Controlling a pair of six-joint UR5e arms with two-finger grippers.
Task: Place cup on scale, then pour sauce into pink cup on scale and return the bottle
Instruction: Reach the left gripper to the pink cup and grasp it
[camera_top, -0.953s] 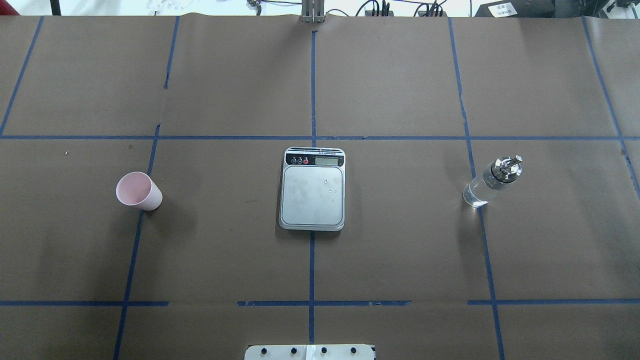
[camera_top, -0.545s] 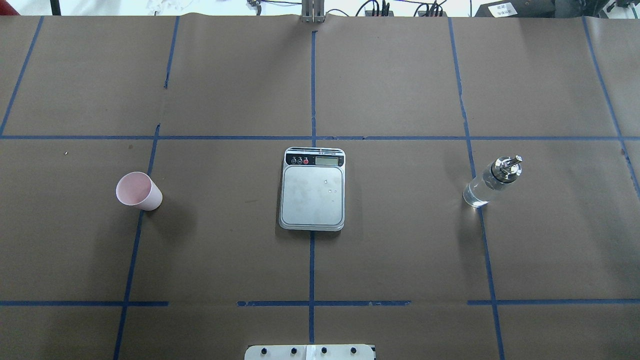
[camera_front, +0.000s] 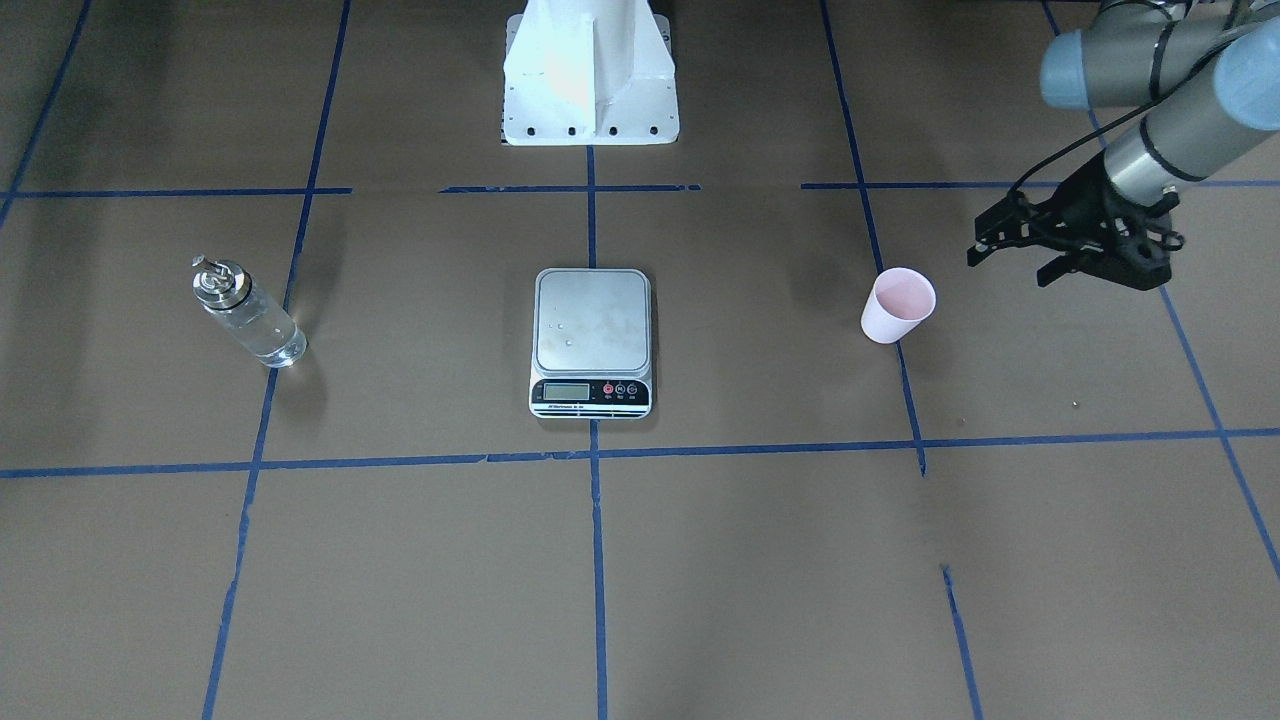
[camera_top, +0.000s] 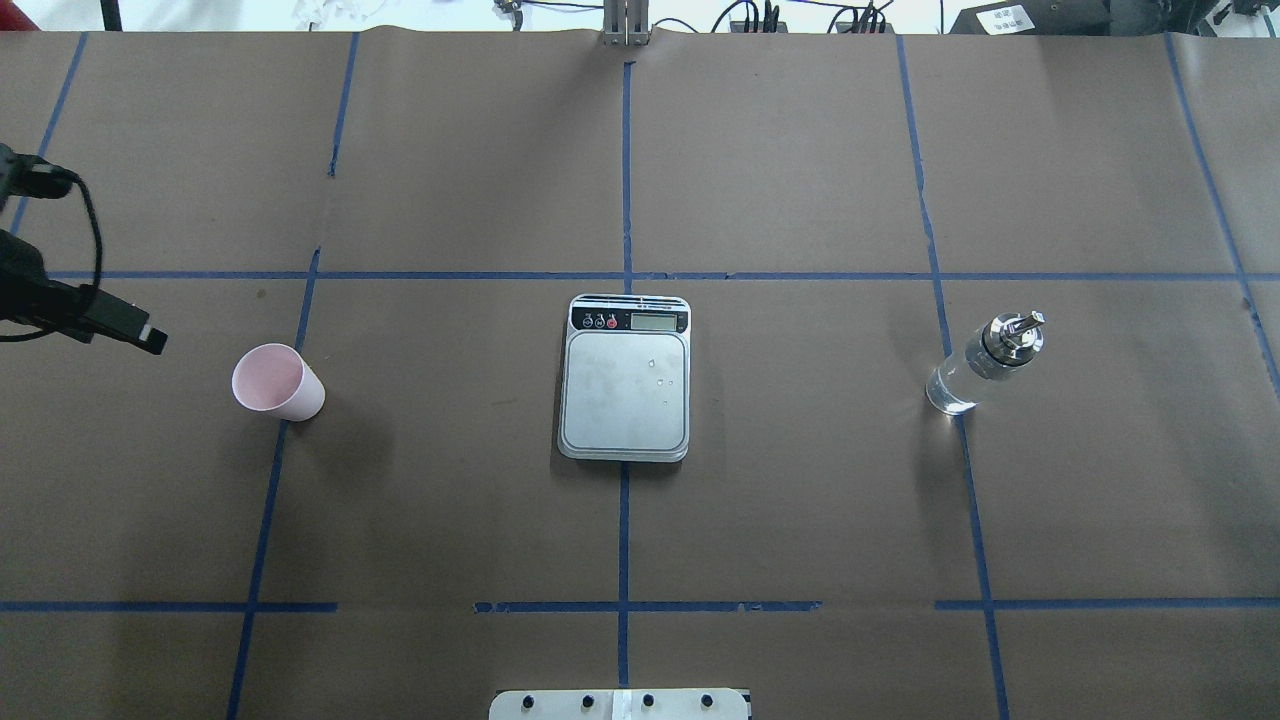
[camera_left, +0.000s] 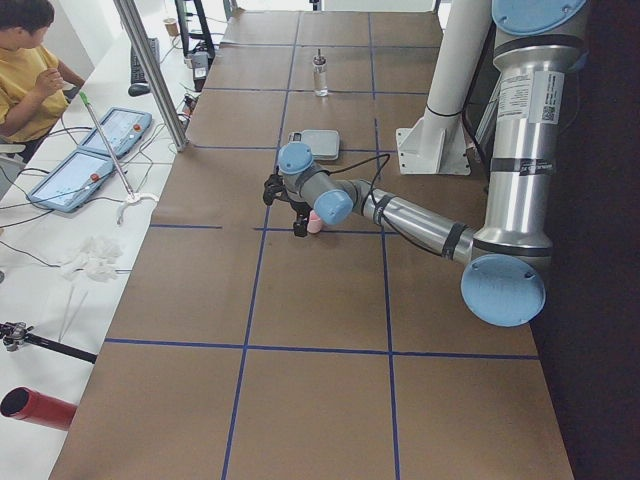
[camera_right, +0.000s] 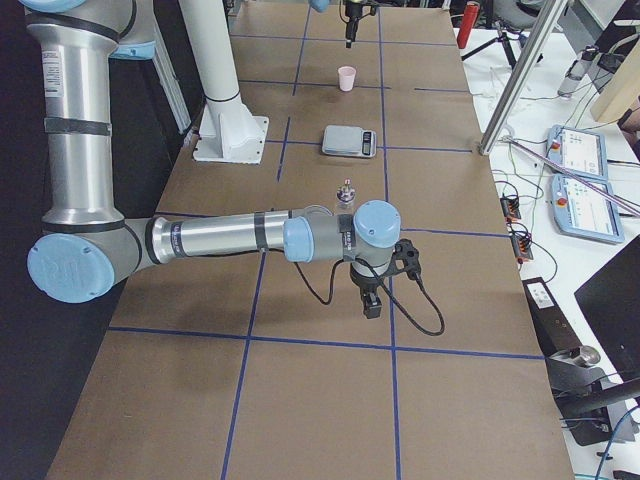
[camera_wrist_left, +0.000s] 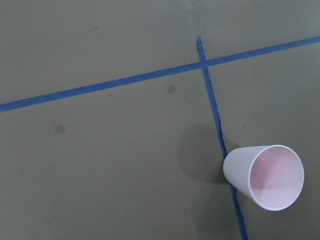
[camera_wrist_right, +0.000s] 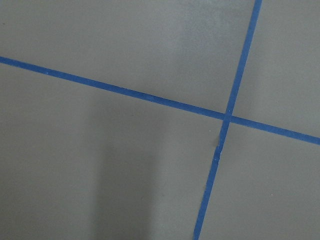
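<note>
The pale pink cup (camera_front: 898, 305) stands upright on the brown paper, to the robot's left of the scale (camera_front: 592, 330); it also shows in the overhead view (camera_top: 277, 382) and the left wrist view (camera_wrist_left: 264, 175). The scale's (camera_top: 625, 378) silver plate is bare. The clear glass bottle (camera_front: 245, 315) with its silver spout cap stands to the robot's right of the scale (camera_top: 985, 365). My left gripper (camera_front: 1010, 265) is open and empty. It hovers beside the cup, on the side away from the scale, apart from it. My right gripper (camera_right: 371, 300) shows only in the exterior right view, near the bottle; it is open.
Blue tape lines (camera_top: 625, 540) grid the brown table cover. The white robot base (camera_front: 590, 90) stands at the table's near edge. An operator (camera_left: 25, 60) and tablets (camera_left: 90, 155) are beyond the far edge. The right wrist view shows only paper and tape.
The left arm has come into the overhead view from the left edge, towards the cup. The cup, scale and bottle have not moved.
</note>
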